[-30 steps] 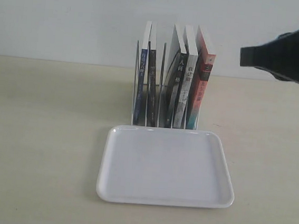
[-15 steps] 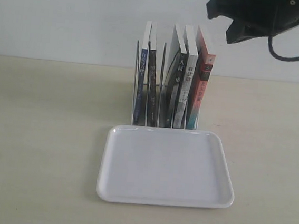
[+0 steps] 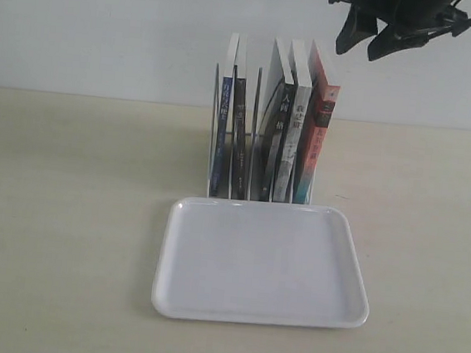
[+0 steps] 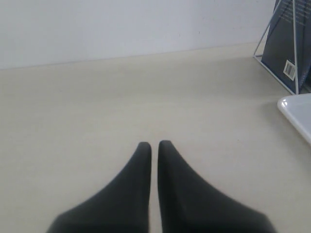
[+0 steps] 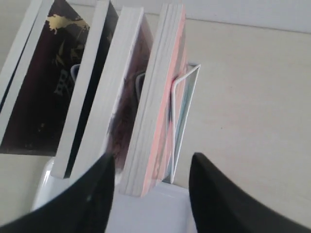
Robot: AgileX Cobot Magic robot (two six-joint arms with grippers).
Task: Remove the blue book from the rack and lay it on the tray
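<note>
The blue book (image 3: 222, 129) stands upright at the left end of the silver wire rack (image 3: 253, 145), its blue spine facing the white tray (image 3: 262, 262) in front. My right gripper (image 3: 361, 48) hangs open, fingers pointing down, near the top and a little right of the red-orange-spined book (image 3: 315, 142). In the right wrist view the open right gripper (image 5: 153, 160) looks down on that book's top (image 5: 163, 97). My left gripper (image 4: 154, 144) is shut and empty over bare table; it sees the blue book's dark cover with a barcode (image 4: 286, 56) behind the rack wires (image 4: 271, 30).
Other books fill the rack: a dark-spined one (image 3: 239, 135) beside the blue book and another dark-spined one and a white-spined one (image 3: 282, 139) in the middle. A white wall rises behind the rack. The tray's corner (image 4: 297, 112) shows in the left wrist view.
My right gripper has swung from the right side leftward, turning its fingers downward above the rack's right end. Books, rack and tray have not moved.
</note>
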